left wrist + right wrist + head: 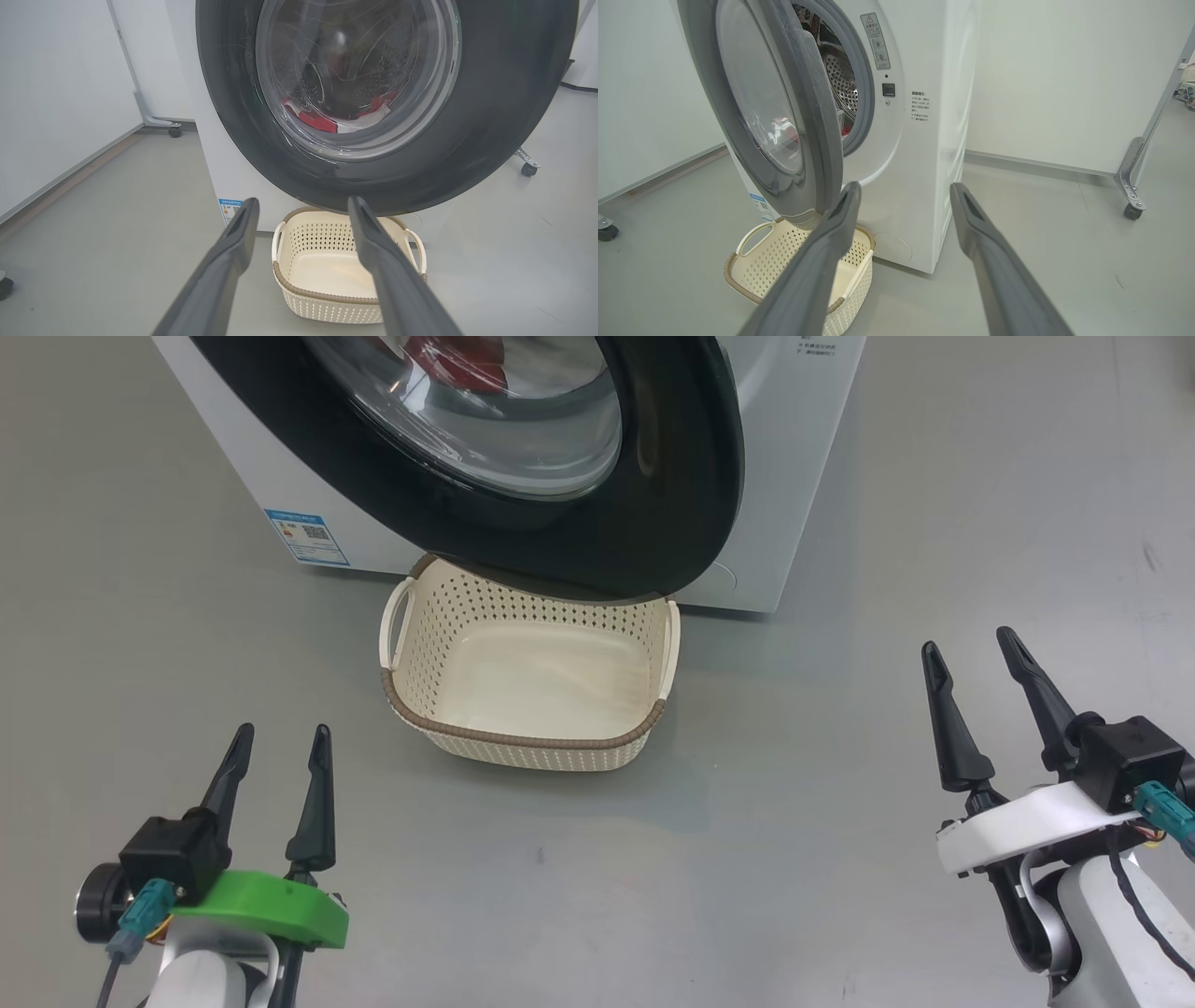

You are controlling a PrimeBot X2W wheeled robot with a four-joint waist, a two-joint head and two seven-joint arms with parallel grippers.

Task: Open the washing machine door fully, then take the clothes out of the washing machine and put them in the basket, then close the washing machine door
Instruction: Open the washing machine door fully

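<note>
I have both tools released: left tool and right tool hover over the floor, holding nothing, apart from the basket. The basket sits on the floor just before the washer, beneath the partly open door. Red and white clothes lie in the drum, seen through the door glass.

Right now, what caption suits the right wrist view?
Open right pincer faces partly open washing machine door over empty basket.
</note>
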